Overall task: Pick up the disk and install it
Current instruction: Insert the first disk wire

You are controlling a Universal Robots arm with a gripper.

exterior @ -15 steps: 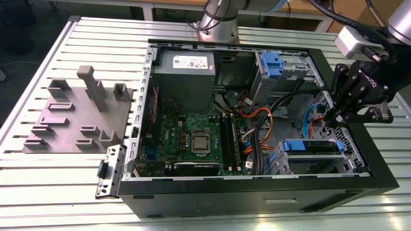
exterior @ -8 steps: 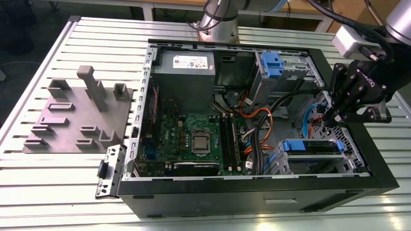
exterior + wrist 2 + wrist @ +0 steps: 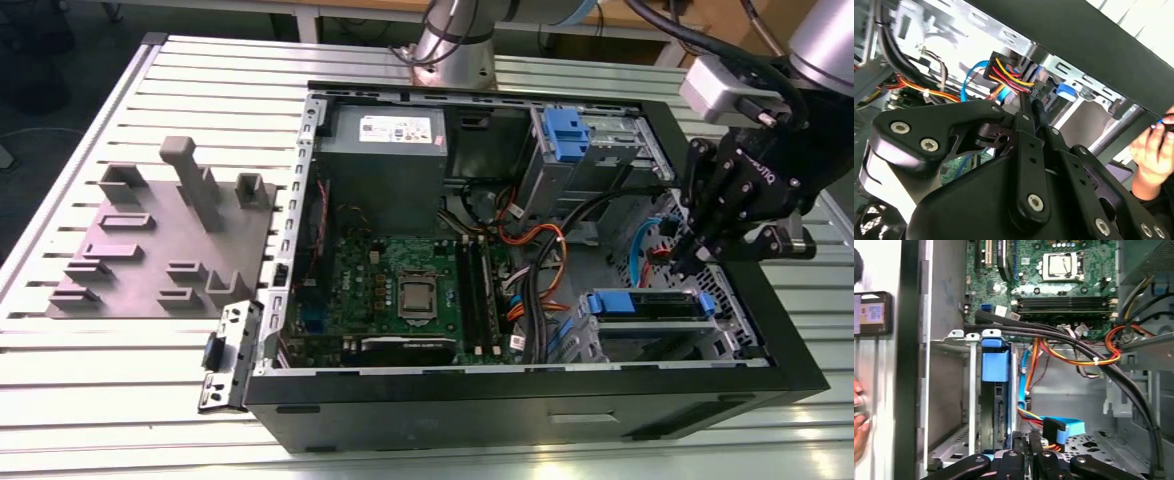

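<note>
**Examiner:** What is noted nearest the exterior view?

**Inspector:** A slotted metal surface (image 3: 94,400) is recorded, with an open computer case (image 3: 534,405) laid on it. Just behind the case's near wall, towards the exterior view's right, the disk (image 3: 650,322) is found standing on edge in a metal drive cage, blue tab uppermost. In the first wrist view the disk (image 3: 995,365) is seen standing within the cage rails, with its blue tab level with the cage mouth.

**Examiner:** And the hand?

**Inspector:** The hand (image 3: 678,262) is observed just above and behind the disk, inside the case near its wall on the exterior view's right. In both wrist views its fingers are seen drawn together, and something is most likely held between them. In the second wrist view the hand (image 3: 1033,97) is pointed at a black connector (image 3: 1004,70) with red, yellow and orange wires. It cannot be told whether the two touch. In the first wrist view the hand (image 3: 1024,436) is placed beside the disk, apart from it.

**Examiner:** Farther back?

**Inspector:** The motherboard (image 3: 400,290) is noted mid-case, and the grey power-supply box (image 3: 387,150) at the far wall. Outside the case, a grey fixture plate (image 3: 147,240) is recorded at the exterior view's left. A person's fingers (image 3: 1149,145) are noted beyond the case edge.
</note>
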